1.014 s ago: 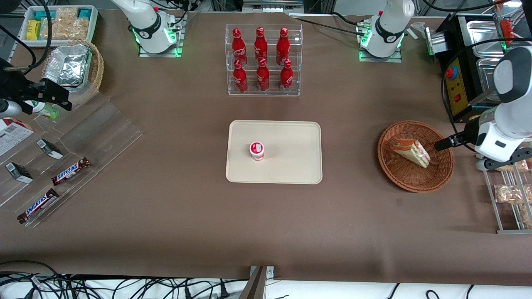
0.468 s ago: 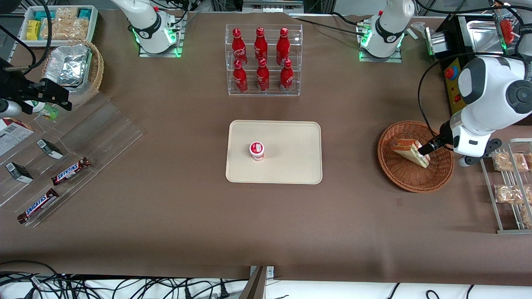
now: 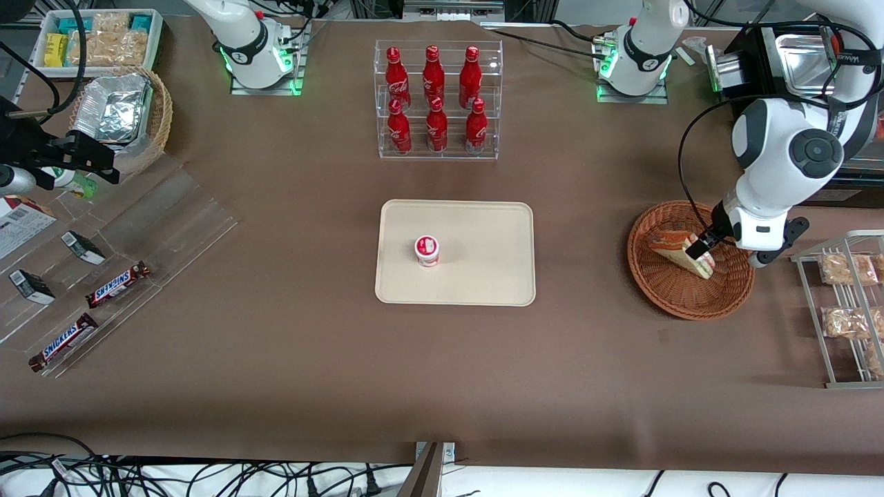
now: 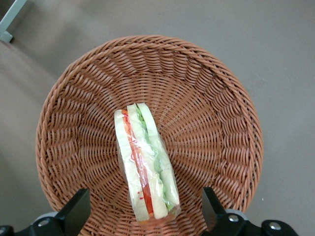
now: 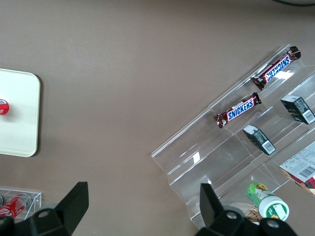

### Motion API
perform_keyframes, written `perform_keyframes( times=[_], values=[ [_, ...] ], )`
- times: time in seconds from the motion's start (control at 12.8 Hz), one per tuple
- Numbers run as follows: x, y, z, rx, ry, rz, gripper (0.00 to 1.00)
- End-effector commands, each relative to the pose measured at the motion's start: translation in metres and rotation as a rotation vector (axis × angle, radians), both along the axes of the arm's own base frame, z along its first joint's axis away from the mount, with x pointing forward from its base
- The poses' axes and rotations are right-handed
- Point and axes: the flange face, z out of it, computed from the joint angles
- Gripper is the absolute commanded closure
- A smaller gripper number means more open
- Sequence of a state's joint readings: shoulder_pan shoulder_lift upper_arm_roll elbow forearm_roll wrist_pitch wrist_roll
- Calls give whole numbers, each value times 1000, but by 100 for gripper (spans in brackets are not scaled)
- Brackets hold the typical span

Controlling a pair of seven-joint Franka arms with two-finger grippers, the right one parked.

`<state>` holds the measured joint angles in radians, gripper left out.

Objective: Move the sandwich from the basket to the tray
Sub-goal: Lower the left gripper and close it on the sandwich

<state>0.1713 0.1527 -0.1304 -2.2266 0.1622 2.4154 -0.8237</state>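
The sandwich (image 3: 673,247) (image 4: 145,164), a clear-wrapped wedge with white bread and red and green layers, lies in the round reddish-brown wicker basket (image 3: 673,298) (image 4: 211,113) toward the working arm's end of the table. My gripper (image 3: 701,246) (image 4: 143,210) hangs open just above the basket, at the sandwich's wide end. Its two black fingers stand well apart above that end without touching it. The cream tray (image 3: 483,235) lies at the table's middle, about a basket's width from the basket.
A small red-and-white cup (image 3: 427,250) stands on the tray. A clear rack of red bottles (image 3: 437,100) stands farther from the camera than the tray. A wire rack with tan snack packs (image 3: 846,307) is beside the basket. Clear shelves with Snickers bars (image 3: 117,284) lie toward the parked arm's end.
My gripper has swung from beside the basket's rim to over the basket and come down toward the sandwich's wide end. The sandwich has not moved.
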Motion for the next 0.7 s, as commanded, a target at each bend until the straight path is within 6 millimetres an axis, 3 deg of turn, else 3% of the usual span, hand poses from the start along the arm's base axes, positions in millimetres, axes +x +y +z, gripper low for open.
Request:
perform_keyframes(
  times=[0.0,0.62],
  values=[
    [1,-3,-10,8,-39,82,0],
    [3,-10,-56,56,-46,189,0]
  ],
)
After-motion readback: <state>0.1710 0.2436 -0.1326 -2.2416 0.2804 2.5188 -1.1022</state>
